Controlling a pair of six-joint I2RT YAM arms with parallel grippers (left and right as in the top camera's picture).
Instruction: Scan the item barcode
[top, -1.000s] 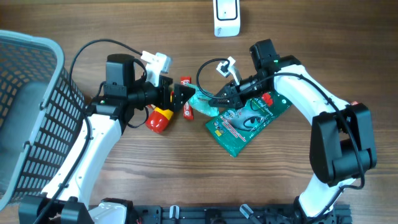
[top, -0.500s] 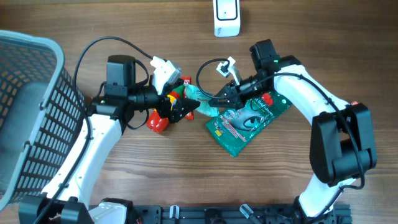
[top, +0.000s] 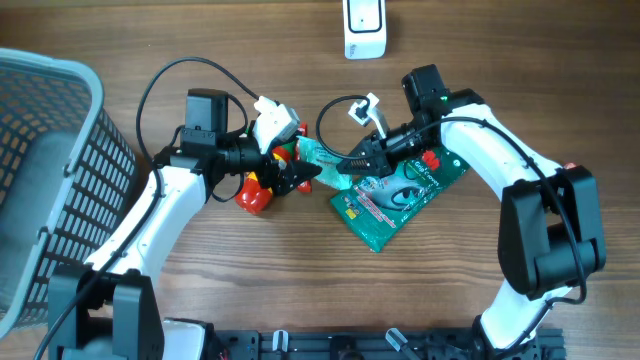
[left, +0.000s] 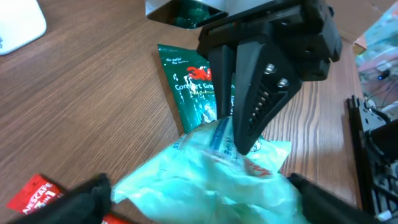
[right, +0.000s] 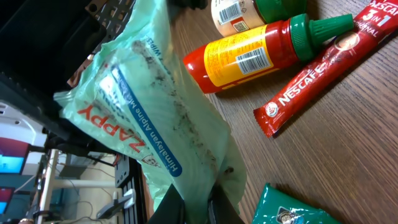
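The Zappy packet (right: 155, 112) is a pale green, see-through, crinkled wrapper with red and blue lettering. It is held up off the desk (top: 250, 50) just left of the green pouch (top: 400, 195). The right end effector (top: 350, 163) pinches its pouch-side edge. The left end effector (top: 300, 172), spread wide, straddles its far end; a second ago it sat farther from the pouch, clear of the packet.

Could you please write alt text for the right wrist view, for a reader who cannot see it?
The right pincer pinches a pale green Zappy packet, held up over the wooden table. Behind it lie a red sauce bottle with a green cap and a red Nescafe sachet; the corner of a dark green pouch shows at the bottom.
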